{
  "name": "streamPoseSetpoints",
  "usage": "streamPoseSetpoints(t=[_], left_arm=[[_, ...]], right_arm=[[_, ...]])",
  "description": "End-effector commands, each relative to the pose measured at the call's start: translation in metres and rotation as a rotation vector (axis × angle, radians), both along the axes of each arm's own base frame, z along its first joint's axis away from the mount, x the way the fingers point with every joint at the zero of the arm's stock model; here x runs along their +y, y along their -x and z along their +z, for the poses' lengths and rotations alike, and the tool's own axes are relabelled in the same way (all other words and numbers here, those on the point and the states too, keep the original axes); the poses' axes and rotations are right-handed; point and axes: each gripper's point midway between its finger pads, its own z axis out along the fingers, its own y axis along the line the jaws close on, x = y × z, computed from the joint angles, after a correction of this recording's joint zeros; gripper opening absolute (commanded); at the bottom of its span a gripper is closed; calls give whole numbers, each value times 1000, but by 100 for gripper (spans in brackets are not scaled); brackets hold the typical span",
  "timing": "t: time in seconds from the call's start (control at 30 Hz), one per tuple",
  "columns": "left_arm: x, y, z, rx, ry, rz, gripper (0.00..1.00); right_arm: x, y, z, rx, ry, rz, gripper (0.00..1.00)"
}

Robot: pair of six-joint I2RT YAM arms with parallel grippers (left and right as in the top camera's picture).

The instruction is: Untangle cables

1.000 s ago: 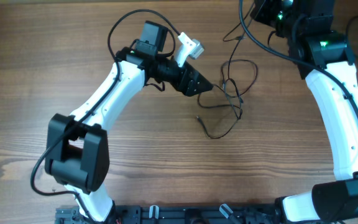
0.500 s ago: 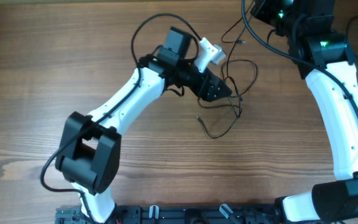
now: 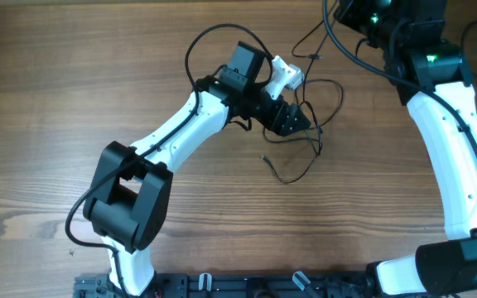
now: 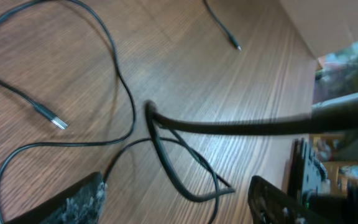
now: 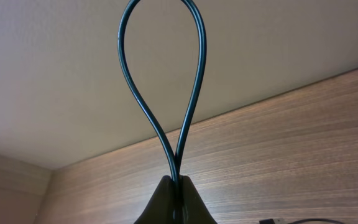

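The cables (image 3: pixel 315 141) lie as loose thin black strands right of the table's middle, with a plug tip (image 3: pixel 265 155) at the lower left. My left gripper (image 3: pixel 295 117) sits low over the tangle's left side. In the left wrist view it is open (image 4: pixel 176 205), and a cable loop (image 4: pixel 191 190) lies between its fingers without touching them. A taut strand (image 4: pixel 229 127) runs off to the right, and a silver plug (image 4: pixel 55 119) lies at the left. My right gripper (image 5: pixel 178 183), at the overhead view's top edge (image 3: pixel 348 15), is shut on a doubled cable loop (image 5: pixel 160 62).
The wooden table (image 3: pixel 56 99) ends at a far edge (image 4: pixel 303 37) close to the tangle. A black rail (image 3: pixel 222 285) runs along the front. Each arm's own thick black cable (image 3: pixel 201 41) arcs above its wrist. The right arm (image 3: pixel 454 149) stands along the right side.
My left arm has swung right and slightly to the front, bringing its gripper onto the tangle, and its jaws have narrowed a little. The right arm and its held loop have stayed put.
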Motion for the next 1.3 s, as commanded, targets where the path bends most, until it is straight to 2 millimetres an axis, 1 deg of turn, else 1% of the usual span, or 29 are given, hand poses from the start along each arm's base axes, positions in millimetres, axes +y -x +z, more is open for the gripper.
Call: streamPoseSetpoints(t=[0.0,0.03,0.17,0.27,0.3,0.33,0.4,0.43,0.47,0.57,0.63,0.7,0.73,0.83,0.9,0.93,1.0,1.07,1.1,1.2,1.27], left_arm=[[2,-10,-18,33,-51,86,70],[2,-11,-18,30,-47,87,67],[1,-14,-20,36,-42,111,66],[1,-16,-25,50,-58,158,59],[0,-17,-26,54,-66,175,53],[0,-18,-26,54,-70,183,45],[0,-19,-27,55,-77,197,20],[1,-20,-28,56,-82,206,11],[2,-21,-29,53,-87,211,4],[8,-28,-32,30,-119,247,4],[18,-36,-38,16,-160,289,4],[34,-42,-45,18,-212,335,4],[46,-47,-49,24,-241,366,5],[77,-59,-55,40,-281,414,6],[104,-71,-59,56,-306,474,6],[123,-79,-60,61,-317,508,6],[152,-91,-61,68,-327,560,7],[177,-100,-62,80,-328,615,9],[194,-106,-62,87,-328,652,9],[232,-116,-62,98,-331,724,9],[259,-119,-62,108,-338,769,9]], right_arm=[[3,-3,0,2,-28,11,4],[3,-3,0,2,-28,12,4],[3,-3,0,3,-32,13,4],[3,-3,0,2,-31,13,4],[3,-3,0,3,-32,13,4],[3,-3,0,3,-32,13,4],[3,-3,0,3,-32,13,4],[3,-3,0,3,-32,13,4],[3,-3,0,3,-31,12,4],[1,-3,0,5,-31,6,4],[-13,-4,-6,36,-38,-62,4],[-26,-4,-11,54,-23,-102,4],[-32,-4,-14,62,-15,-111,5],[-63,-1,-26,112,25,-202,4],[-76,1,-30,127,54,-227,4],[-89,2,-34,142,78,-253,4],[-104,6,-40,166,110,-286,5],[-117,10,-45,191,138,-315,4],[-126,13,-49,208,164,-333,4],[-143,19,-54,238,199,-376,4],[-149,21,-56,249,213,-383,5]])
